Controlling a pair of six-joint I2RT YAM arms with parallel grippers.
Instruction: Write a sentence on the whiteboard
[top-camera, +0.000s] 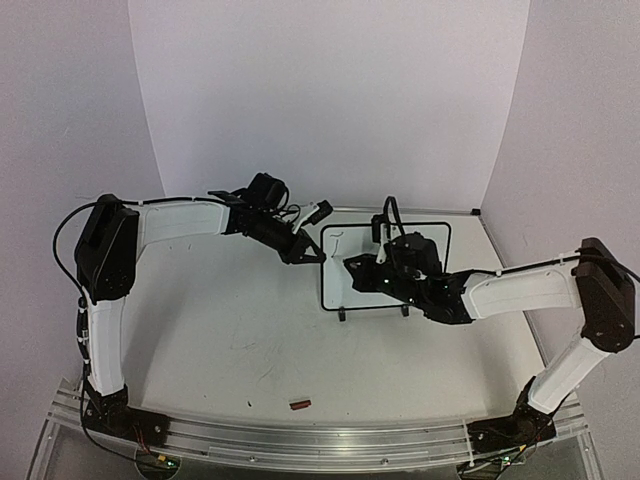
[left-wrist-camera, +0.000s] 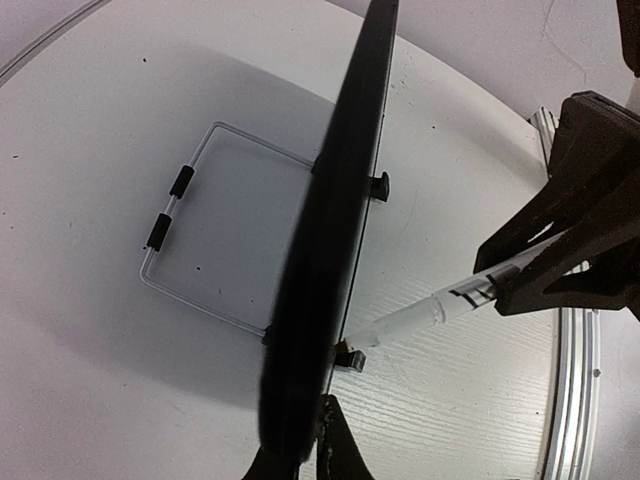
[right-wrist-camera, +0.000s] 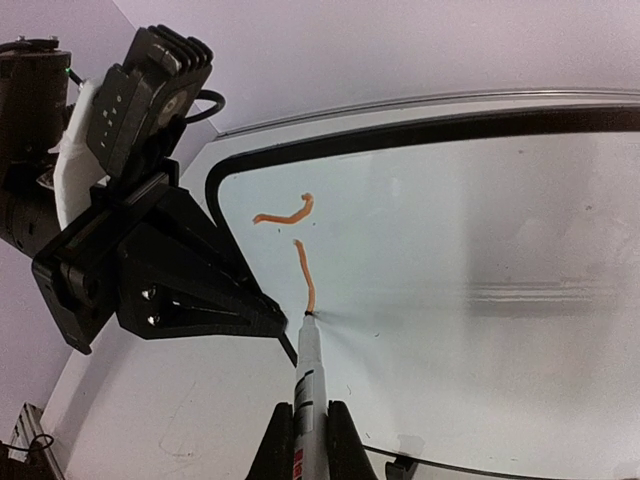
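1. The counter (top-camera: 220, 330) is white, with both arms reaching in from its near edge.
2. The whiteboard (right-wrist-camera: 480, 230) stands upright on two small black feet towards the far right of the counter, near the back wall. Its writing face is turned to the right arm. In the left wrist view it shows edge-on, and a wire frame (left-wrist-camera: 190, 200) runs from its back down onto the counter.
3. The left hand (top-camera: 310, 254) is clamped tight on the whiteboard's left edge, with the black border between its fingers.
4. The right hand (right-wrist-camera: 305, 455) is closed around a marker and sits in front of the whiteboard's left half.
5. The marker (right-wrist-camera: 305, 380) is white-barrelled and points away from the hand. Its tip touches the whiteboard near the upper left corner.
6. The sentence (right-wrist-camera: 305, 270) is only two orange strokes: a short curved bar above and a downstroke below it that ends at the marker tip.
7. A small red scrap (top-camera: 300, 404) lies on the counter near the front, well apart from the whiteboard.
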